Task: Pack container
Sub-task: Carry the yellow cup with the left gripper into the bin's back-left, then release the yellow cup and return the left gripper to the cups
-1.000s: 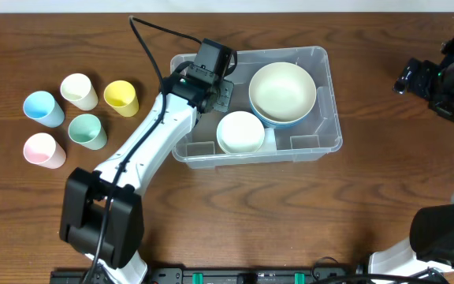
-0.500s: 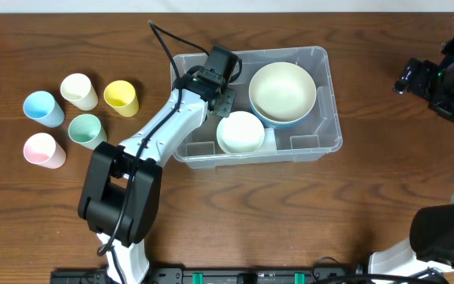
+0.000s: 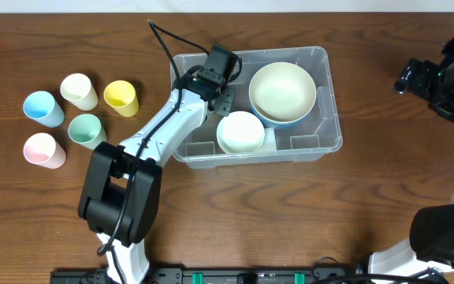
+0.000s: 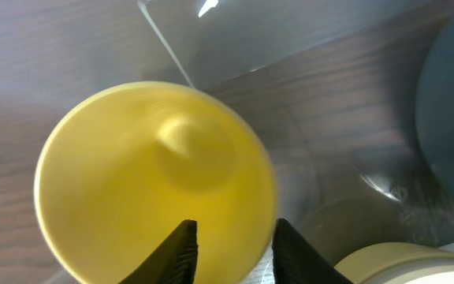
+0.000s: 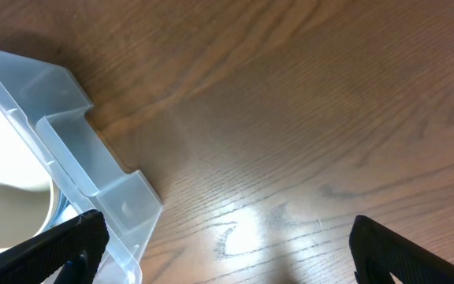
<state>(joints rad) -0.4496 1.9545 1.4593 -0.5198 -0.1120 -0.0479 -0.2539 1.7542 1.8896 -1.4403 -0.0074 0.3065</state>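
Note:
The container (image 3: 321, 59) is a clear plastic bin in the middle of the table. It holds a large cream bowl (image 3: 282, 91) stacked in a blue one and a small white bowl (image 3: 240, 132). My left gripper (image 3: 222, 93) reaches down into the bin's left part. In the left wrist view its fingers (image 4: 235, 252) are narrowly apart astride the rim of a yellow cup (image 4: 148, 181), one finger inside and one outside, low over the bin floor. My right gripper (image 5: 227, 244) is wide open and empty over bare wood, right of the container corner (image 5: 69, 150).
Several pastel cups stand left of the bin: cream (image 3: 79, 91), yellow (image 3: 121, 98), blue (image 3: 42, 108), green (image 3: 87, 131) and pink (image 3: 42, 150). The right arm (image 3: 440, 83) hangs near the table's right edge. A black cable (image 3: 160, 39) runs along the left arm.
A second ago the left gripper was higher; it moved deeper into the bin, then stayed still. The right arm has not moved.

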